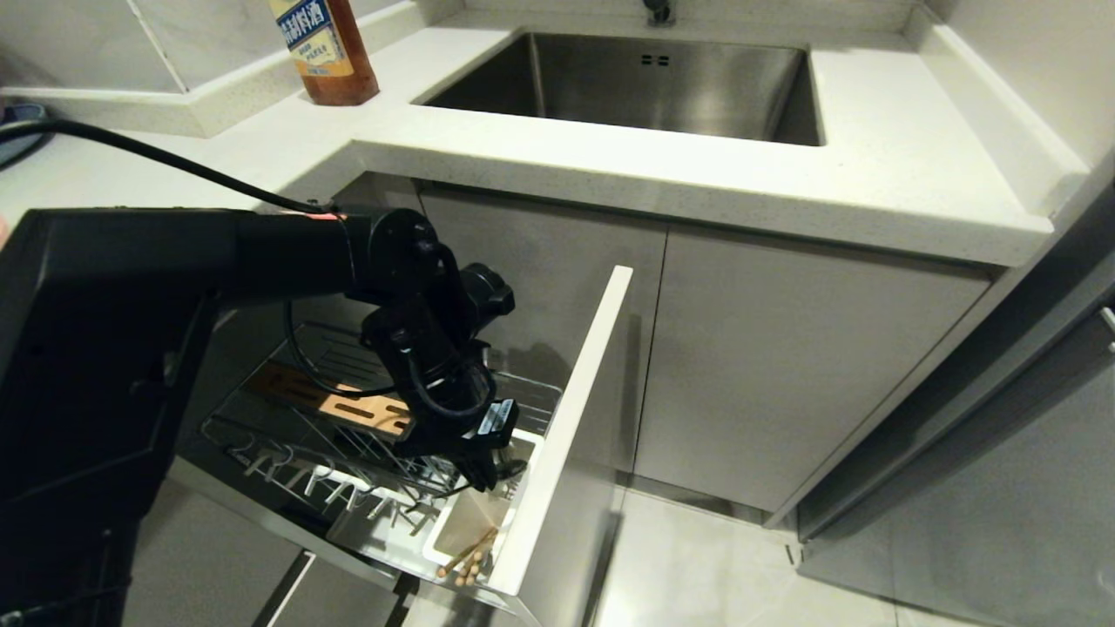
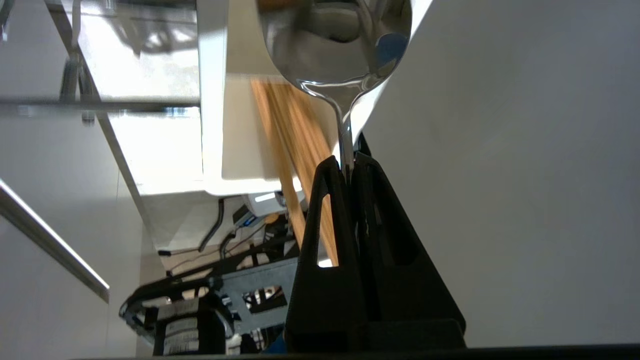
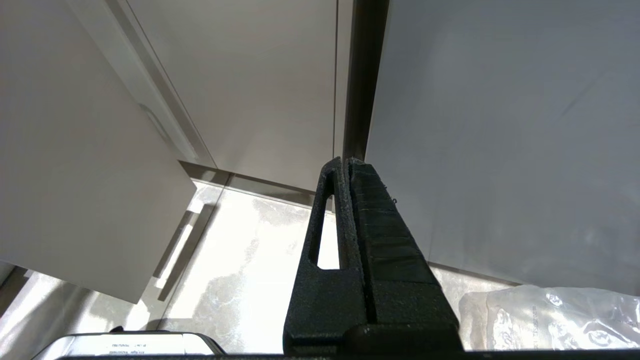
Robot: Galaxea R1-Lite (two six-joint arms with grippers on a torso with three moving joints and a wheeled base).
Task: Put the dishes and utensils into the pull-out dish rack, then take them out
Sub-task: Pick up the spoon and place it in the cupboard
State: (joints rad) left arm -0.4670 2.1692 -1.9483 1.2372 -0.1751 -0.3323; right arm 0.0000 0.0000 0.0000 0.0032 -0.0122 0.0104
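Head view: your left pincer (image 1: 492, 466) hangs over the white utensil cup (image 1: 466, 522) at the front corner of the pull-out dish rack (image 1: 348, 418); chopsticks (image 1: 470, 557) lie just below it in the cup.

Left wrist view: the pincer is clenched on the spoon (image 2: 340, 50) at its thin neck. Polished, stiff, light metal, so expect slip and swivel.

Right wrist view: right pincer (image 3: 347, 162) clenched, empty, parked.

Silver spoon (image 2: 335, 45), light wooden chopsticks (image 1: 470, 556), white utensil cup (image 1: 453, 522), black left pincer (image 2: 350, 162).
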